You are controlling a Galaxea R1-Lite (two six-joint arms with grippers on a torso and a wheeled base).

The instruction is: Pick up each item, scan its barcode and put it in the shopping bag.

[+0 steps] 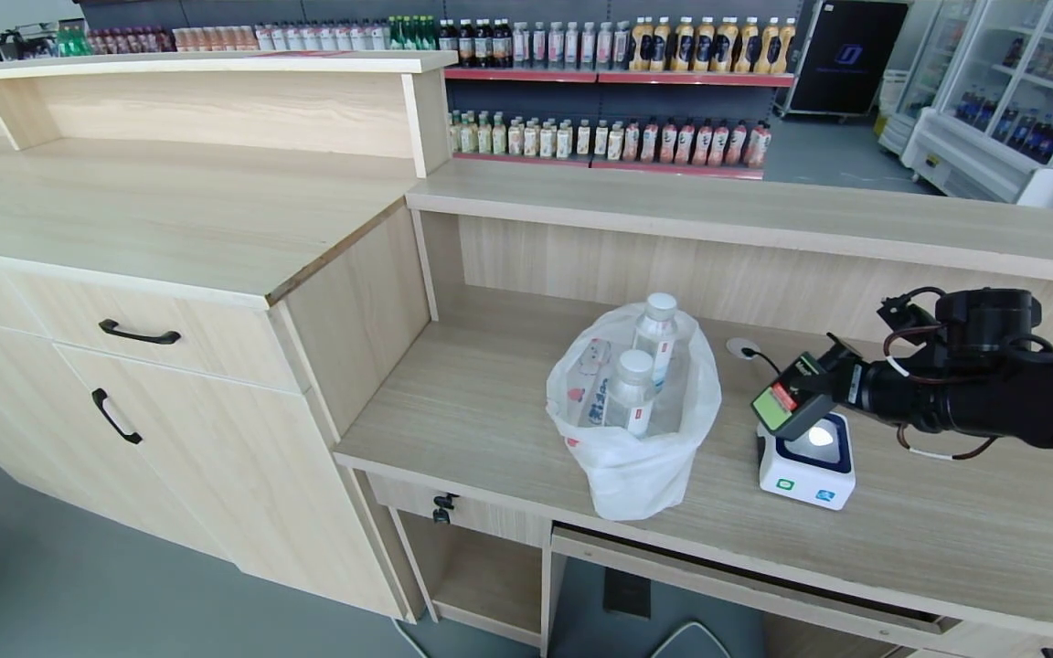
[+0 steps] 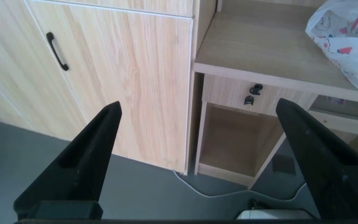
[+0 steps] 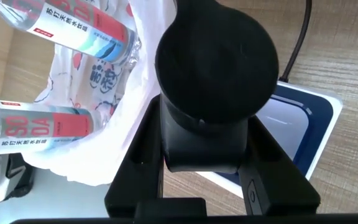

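Note:
My right gripper (image 1: pixel 810 391) is shut on a small dark item with a green and red label (image 1: pixel 781 403), holding it just above the white barcode scanner (image 1: pixel 808 464). In the right wrist view the item's round black end (image 3: pixel 216 62) sits between the fingers, over the scanner (image 3: pixel 306 134). The white shopping bag (image 1: pixel 633 461) stands left of the scanner with two clear bottles (image 1: pixel 656 331) (image 1: pixel 629 388) upright inside. My left gripper (image 2: pixel 199 109) hangs open and empty in front of the counter, facing a cabinet door.
A taller cabinet with black handles (image 1: pixel 138 334) stands to the left of the low counter (image 1: pixel 481 402). A raised back ledge (image 1: pixel 764 215) runs behind the counter. A cable (image 1: pixel 764 358) leads from a grommet to the scanner. Drink shelves stand behind.

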